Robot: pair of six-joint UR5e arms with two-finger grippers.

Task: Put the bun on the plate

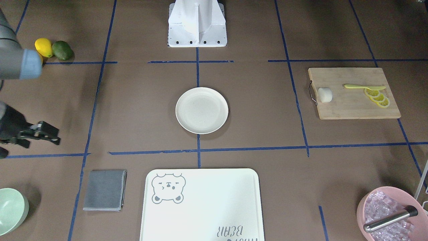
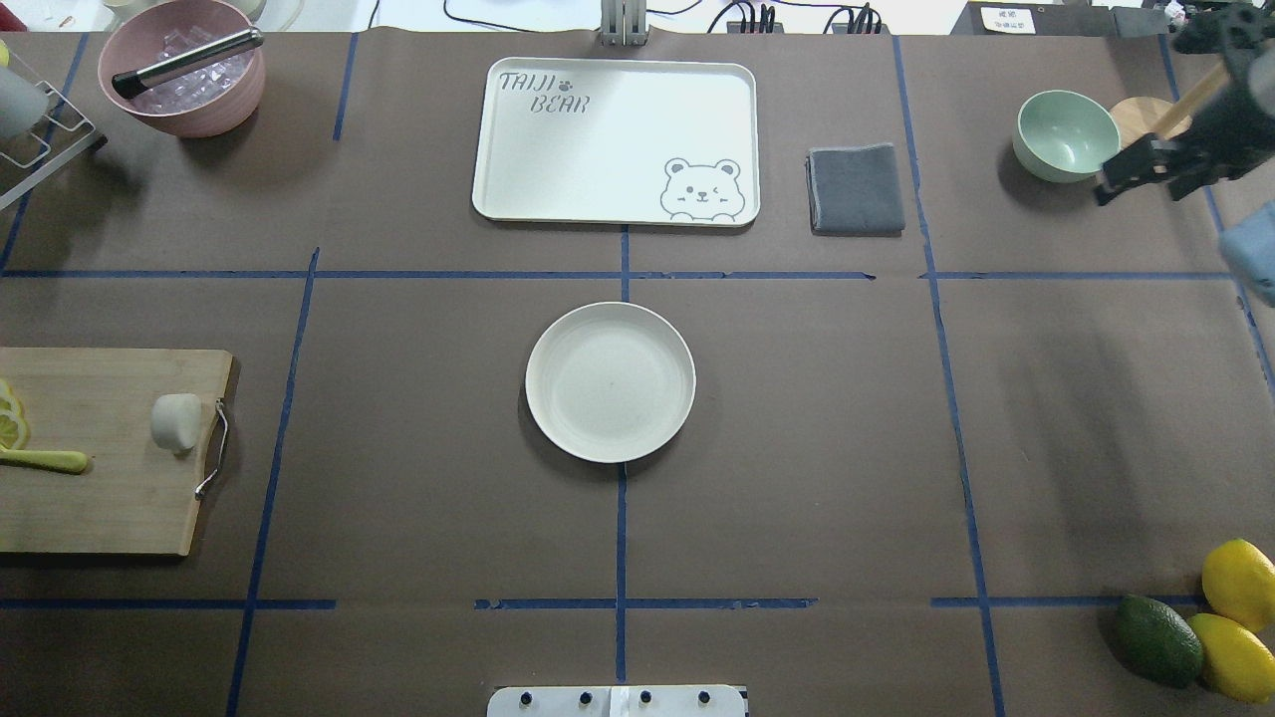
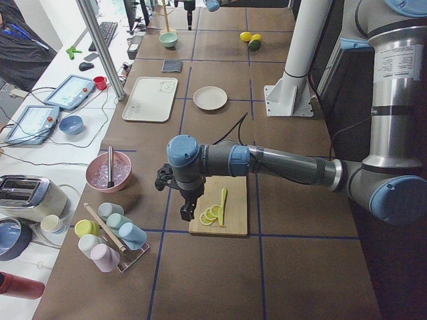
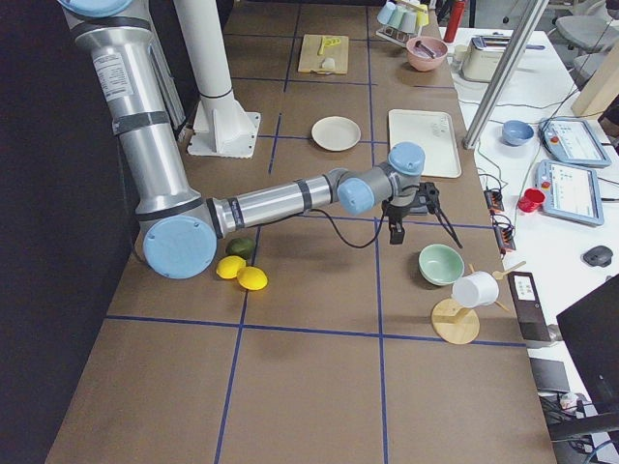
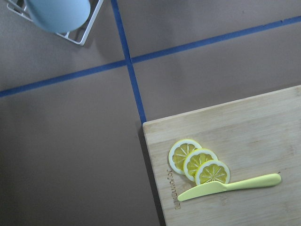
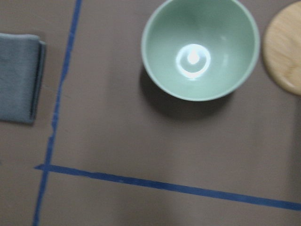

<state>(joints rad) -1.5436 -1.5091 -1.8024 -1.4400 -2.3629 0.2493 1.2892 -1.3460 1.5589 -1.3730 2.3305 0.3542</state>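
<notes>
The small white bun (image 2: 176,422) lies on its side at the handle end of a wooden cutting board (image 2: 100,498), also seen in the front view as the bun (image 1: 325,94). The cream plate (image 2: 610,382) sits bare at the table's middle, plate (image 1: 202,110). My left gripper (image 3: 187,212) hangs over the board's far end near the lemon slices (image 5: 199,165); it is open. My right gripper (image 2: 1146,187) stands open and holds nothing, far from the bun, beside the green bowl (image 2: 1064,134).
A yellow knife (image 5: 230,186) lies by the slices. A bear-printed tray (image 2: 613,139), a grey cloth (image 2: 855,189) and a pink bowl of ice (image 2: 184,80) line the far side. Lemons and an avocado (image 2: 1155,637) sit near my right.
</notes>
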